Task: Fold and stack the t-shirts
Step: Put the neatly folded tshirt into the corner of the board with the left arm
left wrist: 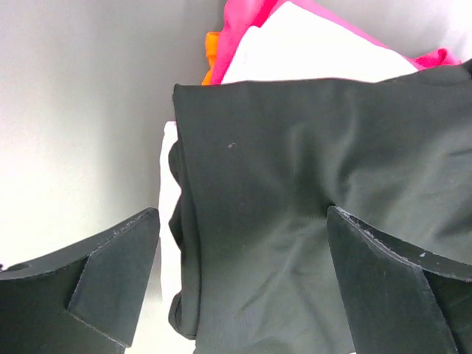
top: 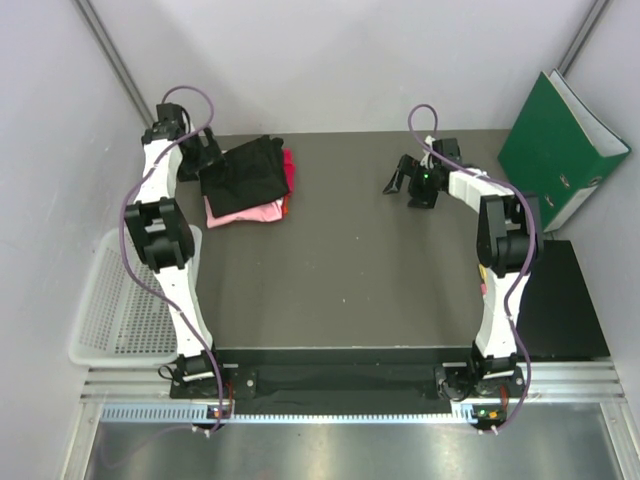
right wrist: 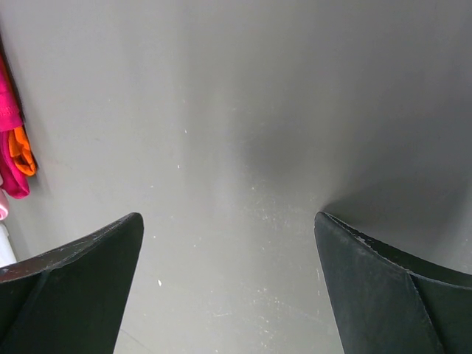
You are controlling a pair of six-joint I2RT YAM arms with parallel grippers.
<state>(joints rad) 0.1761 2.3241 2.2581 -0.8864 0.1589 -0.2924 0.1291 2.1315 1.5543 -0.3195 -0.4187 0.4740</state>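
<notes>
top external: black t-shirt (top: 245, 172) lies on light pink t-shirt (top: 247, 212), long axis roughly left-right. left gripper (left wrist: 242, 214) and right gripper (right wrist: 228, 217) both gape, empty.

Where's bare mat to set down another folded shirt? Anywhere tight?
Free: the middle of the mat, between the shirt stack and the right gripper, plus its whole near half. Crowded: far-left corner, where the open left gripper sits at the black shirt topping the stack.

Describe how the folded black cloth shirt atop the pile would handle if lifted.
Probably floppy: the black cloth shirt shows soft creases, so should droop and unfold. Likely light: thin fabric. It might drag the light pink shirt beneath.
</notes>
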